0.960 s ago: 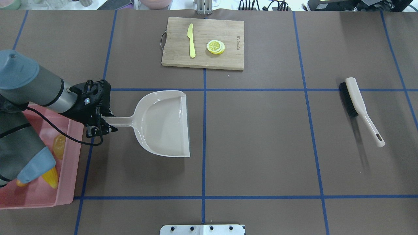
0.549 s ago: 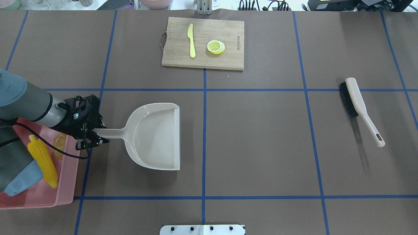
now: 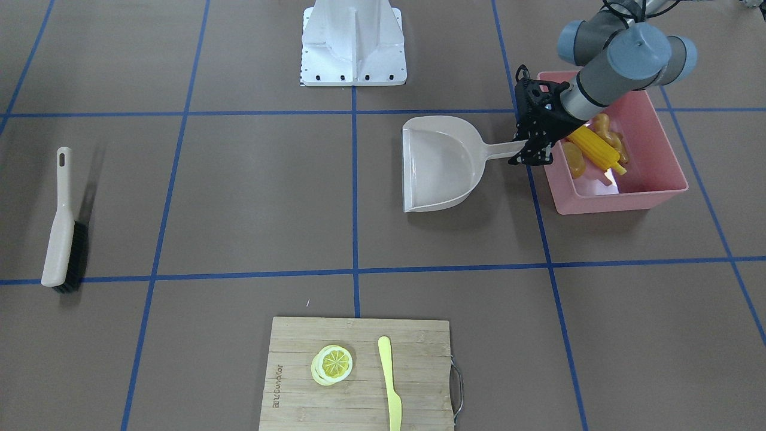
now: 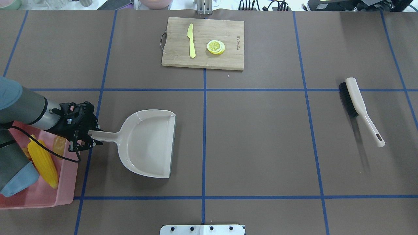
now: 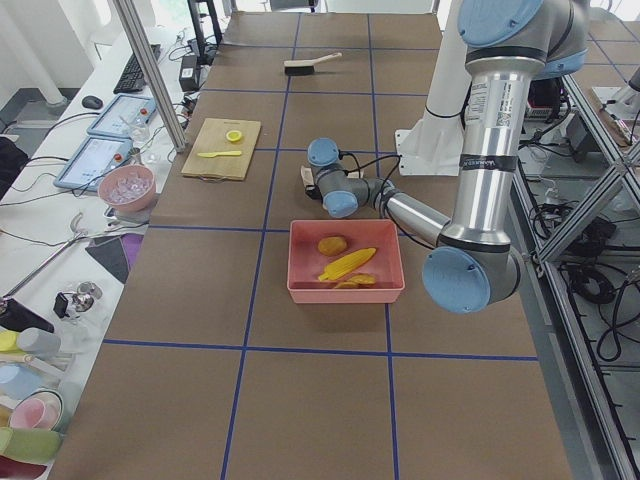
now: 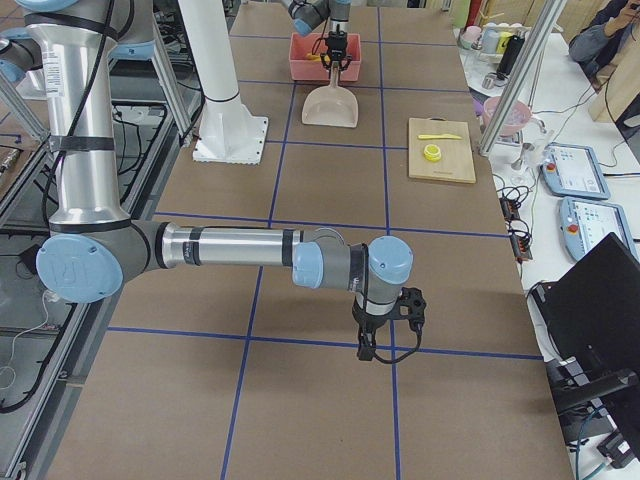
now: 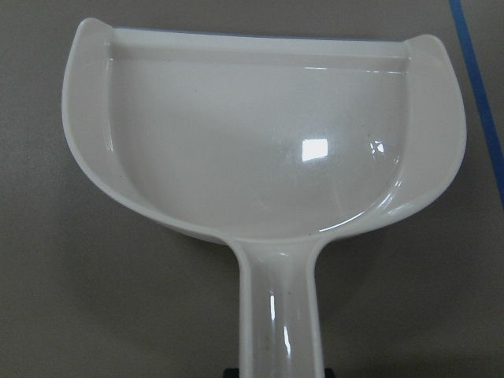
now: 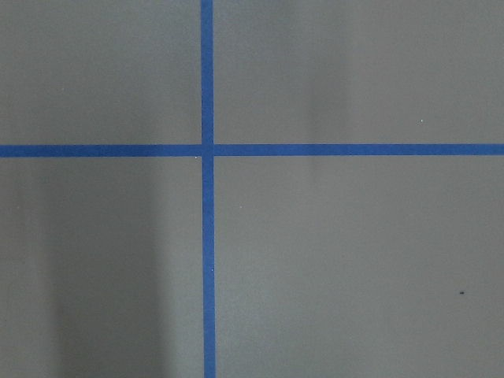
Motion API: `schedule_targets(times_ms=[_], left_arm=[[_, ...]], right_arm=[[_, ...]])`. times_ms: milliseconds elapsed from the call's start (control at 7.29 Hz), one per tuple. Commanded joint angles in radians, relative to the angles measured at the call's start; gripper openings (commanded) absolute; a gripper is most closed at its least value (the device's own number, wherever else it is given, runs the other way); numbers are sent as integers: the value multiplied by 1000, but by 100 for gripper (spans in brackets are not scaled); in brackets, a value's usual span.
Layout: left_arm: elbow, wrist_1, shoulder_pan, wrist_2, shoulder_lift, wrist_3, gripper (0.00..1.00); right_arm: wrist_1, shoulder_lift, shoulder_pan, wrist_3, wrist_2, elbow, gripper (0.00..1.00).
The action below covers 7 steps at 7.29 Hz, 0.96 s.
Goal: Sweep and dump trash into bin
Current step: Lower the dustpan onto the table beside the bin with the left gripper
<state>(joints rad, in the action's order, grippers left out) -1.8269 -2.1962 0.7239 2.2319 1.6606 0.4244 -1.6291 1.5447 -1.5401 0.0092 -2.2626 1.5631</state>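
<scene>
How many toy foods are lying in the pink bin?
3. In the bin: the corn across the middle, the potato on its dustpan side, the ginger on the other side. None seems hidden.

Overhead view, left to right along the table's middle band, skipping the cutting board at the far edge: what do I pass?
Pink bin → left gripper → dustpan, which it holds by the handle → brush.

My left gripper (image 4: 88,138) has drawn back toward my base and a little to my left since a second ago, pulling the dustpan (image 4: 147,143) along by its handle. My arm has cleared most of the corn cob (image 4: 42,161) in the pink bin (image 4: 65,192), so most of the cob shows from overhead.
</scene>
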Motion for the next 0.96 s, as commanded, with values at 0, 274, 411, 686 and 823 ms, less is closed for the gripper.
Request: schedule_targets(times_ms=[0, 274, 411, 686, 823], left_arm=[[0, 0, 3, 2, -1, -9, 98], [-12, 7, 25, 9, -1, -10, 98], [-18, 9, 48, 11, -1, -9, 98], [-64, 24, 145, 22, -4, -35, 98], [-68, 27, 223, 20, 7, -184, 98]], right_arm=[[0, 0, 0, 0, 0, 0, 100], [0, 0, 0, 0, 0, 0, 100], [0, 0, 0, 0, 0, 0, 100], [0, 0, 0, 0, 0, 0, 100], [0, 0, 0, 0, 0, 0, 100]])
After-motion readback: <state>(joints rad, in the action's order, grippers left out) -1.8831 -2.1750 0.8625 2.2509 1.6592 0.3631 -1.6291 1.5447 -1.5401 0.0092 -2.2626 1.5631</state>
